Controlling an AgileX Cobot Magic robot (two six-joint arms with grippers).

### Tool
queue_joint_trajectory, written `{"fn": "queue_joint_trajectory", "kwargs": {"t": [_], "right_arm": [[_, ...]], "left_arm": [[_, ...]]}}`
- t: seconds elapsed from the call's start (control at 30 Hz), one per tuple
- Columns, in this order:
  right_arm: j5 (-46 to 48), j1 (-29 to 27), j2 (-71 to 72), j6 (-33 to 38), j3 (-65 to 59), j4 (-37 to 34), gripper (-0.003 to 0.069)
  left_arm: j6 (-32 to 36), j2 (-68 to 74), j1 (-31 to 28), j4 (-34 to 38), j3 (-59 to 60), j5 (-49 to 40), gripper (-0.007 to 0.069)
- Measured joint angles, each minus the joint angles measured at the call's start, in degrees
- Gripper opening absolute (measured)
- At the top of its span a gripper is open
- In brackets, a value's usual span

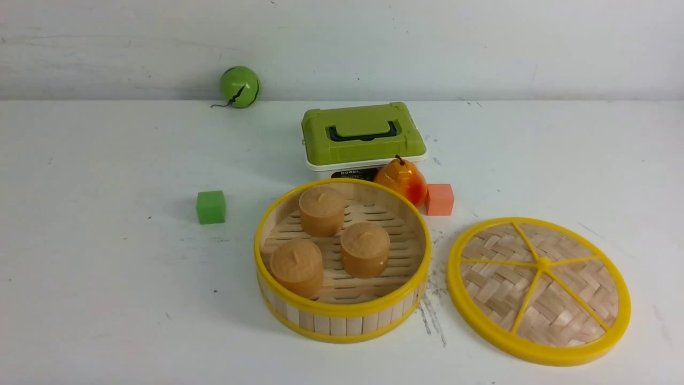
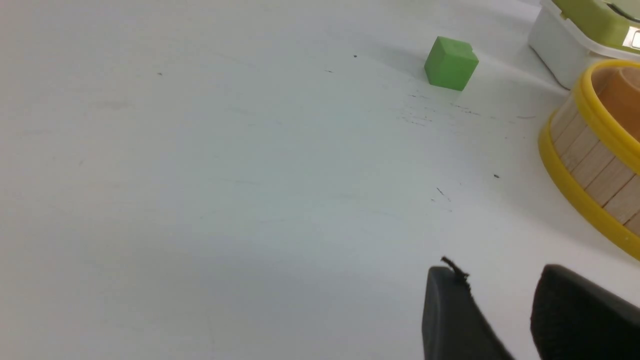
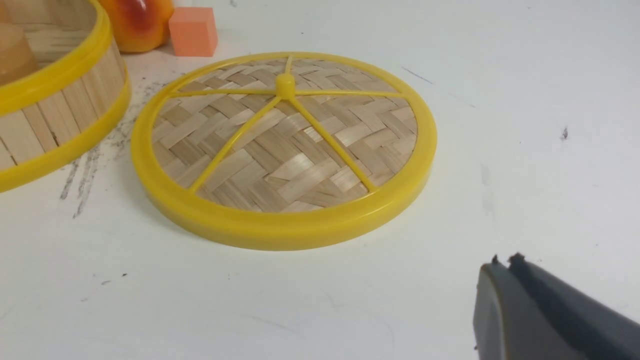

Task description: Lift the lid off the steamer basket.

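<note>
The lid (image 1: 538,290), a large flat round disc of woven bamboo strips with a yellow plastic rim, five yellow spokes and a small central knob, lay flat on the white worktop (image 1: 107,299), already off and just to the right of its basket.

Going left to right in the front view: a small green cube (image 1: 210,207) sat well apart on the left. Next came the steamer basket (image 1: 342,315), round and shallow, walled in upright pale bamboo slats between yellow rims, open, with three tan cylindrical cakes (image 1: 321,210) on its slatted floor. Then the lid.

The lid looked light, thin and fairly stiff, its weave likely fragile under a hard pinch. The smooth rim seemed the surest hold; the knob looked small and slippery.

The left hand (image 2: 500,310) showed a gap between its dark fingers, gripping nothing. The right hand (image 3: 505,300) was near the lid's rim with its fingers together, also empty.
</note>
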State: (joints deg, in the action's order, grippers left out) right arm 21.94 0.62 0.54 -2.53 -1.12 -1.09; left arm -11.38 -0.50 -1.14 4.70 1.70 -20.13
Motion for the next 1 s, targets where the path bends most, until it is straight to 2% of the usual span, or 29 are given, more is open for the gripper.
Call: {"fn": "queue_joint_trajectory", "kwargs": {"t": [1.0], "right_arm": [[0.0,0.0,0.0,0.17,0.0,0.0,0.0055]], "left_arm": [[0.0,0.0,0.0,0.0,0.0,0.0,0.0239]]}}
